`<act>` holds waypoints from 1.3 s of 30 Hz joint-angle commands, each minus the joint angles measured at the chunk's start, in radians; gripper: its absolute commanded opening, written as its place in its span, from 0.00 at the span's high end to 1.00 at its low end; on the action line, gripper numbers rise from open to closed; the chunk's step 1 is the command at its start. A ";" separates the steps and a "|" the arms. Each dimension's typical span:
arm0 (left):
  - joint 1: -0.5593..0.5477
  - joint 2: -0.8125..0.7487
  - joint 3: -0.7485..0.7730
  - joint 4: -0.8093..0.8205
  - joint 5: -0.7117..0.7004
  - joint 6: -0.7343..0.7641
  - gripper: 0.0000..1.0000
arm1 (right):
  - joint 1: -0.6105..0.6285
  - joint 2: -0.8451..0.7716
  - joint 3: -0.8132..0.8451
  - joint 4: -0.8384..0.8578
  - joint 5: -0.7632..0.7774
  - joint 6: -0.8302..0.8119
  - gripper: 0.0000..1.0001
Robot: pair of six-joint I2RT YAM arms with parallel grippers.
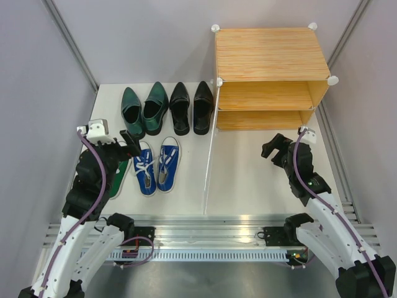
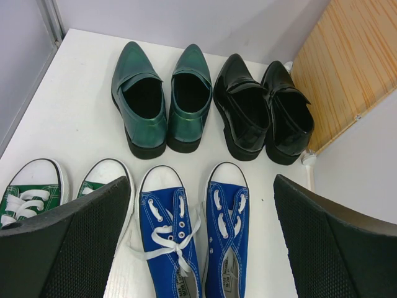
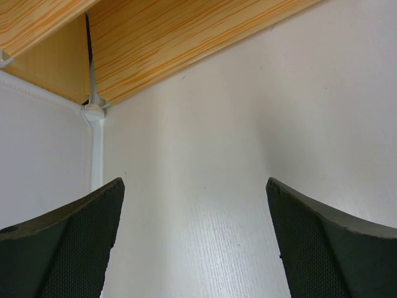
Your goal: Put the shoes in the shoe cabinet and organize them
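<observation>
Shoes [image 1: 166,162] all sit out on the white table [image 1: 260,186], to the left of the shoe cabinet [image 1: 270,53]. From my overhead view, the back row holds the dark green pointed shoes [image 1: 144,110] side by side, toes toward the far wall. Just beside them on the right are the black dress shoes [image 1: 191,107], the right one close to the cabinet's lower corner. The front row holds the blue sneakers [image 1: 147,169] with white laces. To their left are the green white-toed sneakers [image 2: 37,192], which my left arm [image 1: 93,180] mostly hides from above. The left wrist camera shows both of their white toe caps.

The cabinet stands at the far right of the table, its two wood-grain shelf levels facing the arms. Its translucent door panel [image 1: 209,155] is swung open and stands edge-on between the shoes and my right arm.

My left gripper [image 1: 129,144] hovers over the front row with its jaws spread wide and nothing between them. My right gripper [image 1: 273,148] hangs above bare table in front of the lower shelf, also spread wide and holding nothing. Its wrist camera shows the cabinet's wood edge and a white corner connector [image 3: 94,113].
</observation>
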 commanded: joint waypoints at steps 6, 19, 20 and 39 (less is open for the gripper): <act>-0.002 0.003 -0.004 0.020 -0.016 -0.026 0.00 | 0.001 -0.036 -0.011 0.022 -0.024 -0.012 0.02; -0.002 0.115 0.020 0.009 -0.005 0.037 0.00 | -0.001 -0.146 -0.039 0.022 -0.003 -0.056 0.02; -0.002 0.133 0.028 0.001 0.013 0.048 0.00 | 0.001 -0.145 -0.042 0.021 -0.010 -0.055 0.02; -0.001 0.851 0.466 0.029 0.251 -0.067 0.07 | 0.082 -0.127 -0.034 0.032 -0.014 -0.060 0.02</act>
